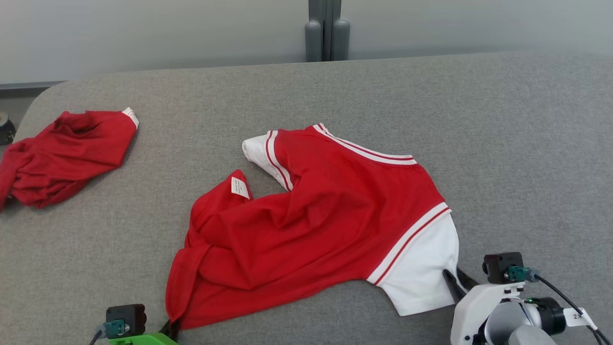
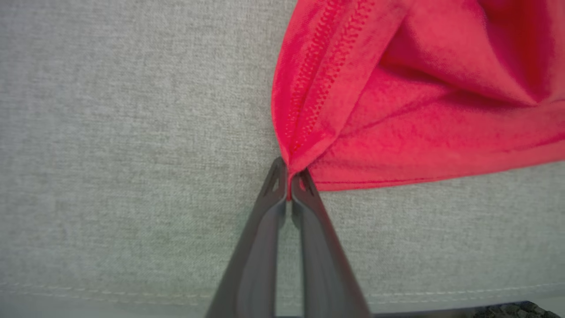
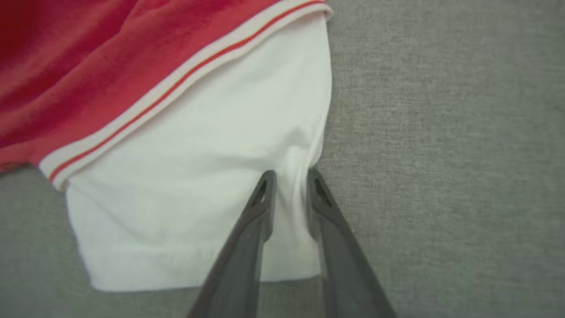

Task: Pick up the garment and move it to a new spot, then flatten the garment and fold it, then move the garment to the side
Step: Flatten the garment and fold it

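**Left gripper** (image 2: 289, 179): closed. The two dark fingers meet at the tips and pinch a corner of the garment (image 1: 316, 225) at its red hem. From this pinch point the cloth fans out ahead of the fingertips and toward the right gripper's side. In the left wrist view a stitched seam runs away from the tips.

**Right gripper** (image 3: 289, 176): closing on a gathered fold of the white sleeve, near the sleeve's outer edge. The fold fills the narrow gap between the fingers. Creases run from it into the sleeve ahead of the tips.

**Garment:** a red jersey with white sleeves.
- Each sleeve joins the body at a white band carrying a thin red stripe.
- Similar trim runs along the edge farthest from both grippers.
- The body lies rumpled, with deep folds, between the two grippers and beyond them, on the grey fabric surface (image 1: 479, 120).
- A white label (image 1: 240, 187) shows on a turned-up red flap ahead of the left gripper.

**Second red garment** (image 1: 62, 158): crumpled, lying well apart from the left gripper, ahead of it and outboard to its left.
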You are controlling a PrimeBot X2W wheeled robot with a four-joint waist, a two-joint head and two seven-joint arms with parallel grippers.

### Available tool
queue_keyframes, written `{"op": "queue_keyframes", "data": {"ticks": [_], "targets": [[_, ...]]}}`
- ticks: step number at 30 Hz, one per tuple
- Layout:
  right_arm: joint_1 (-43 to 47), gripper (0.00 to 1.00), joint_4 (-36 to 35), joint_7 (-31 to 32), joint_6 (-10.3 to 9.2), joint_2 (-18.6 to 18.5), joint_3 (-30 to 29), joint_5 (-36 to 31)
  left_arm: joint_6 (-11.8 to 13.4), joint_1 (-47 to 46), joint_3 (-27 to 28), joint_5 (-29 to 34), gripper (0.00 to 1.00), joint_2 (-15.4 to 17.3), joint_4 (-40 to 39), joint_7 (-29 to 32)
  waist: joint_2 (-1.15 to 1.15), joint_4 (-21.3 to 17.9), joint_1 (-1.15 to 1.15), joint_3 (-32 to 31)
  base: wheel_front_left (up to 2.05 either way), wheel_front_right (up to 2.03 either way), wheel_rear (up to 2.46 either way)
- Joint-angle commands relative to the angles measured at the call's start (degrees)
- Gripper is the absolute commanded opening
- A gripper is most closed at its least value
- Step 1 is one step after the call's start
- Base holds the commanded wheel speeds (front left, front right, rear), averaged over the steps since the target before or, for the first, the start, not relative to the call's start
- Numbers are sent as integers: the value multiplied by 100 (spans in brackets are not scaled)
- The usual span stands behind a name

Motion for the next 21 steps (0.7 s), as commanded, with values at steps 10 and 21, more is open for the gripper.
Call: {"op": "queue_keyframes", "data": {"ticks": [10,21], "targets": [[587,0,-3128,19,13,-316,-686,3198,-182,282,29,-1900,0,92,-2741,972,0,-78,0,-346,0,0,0],[385,0,-6300,967,12,-653,-2784,4651,103,-888,321,-3467,0,299,-5380,1999,0,-358,0,-356,0,0,0]]}}
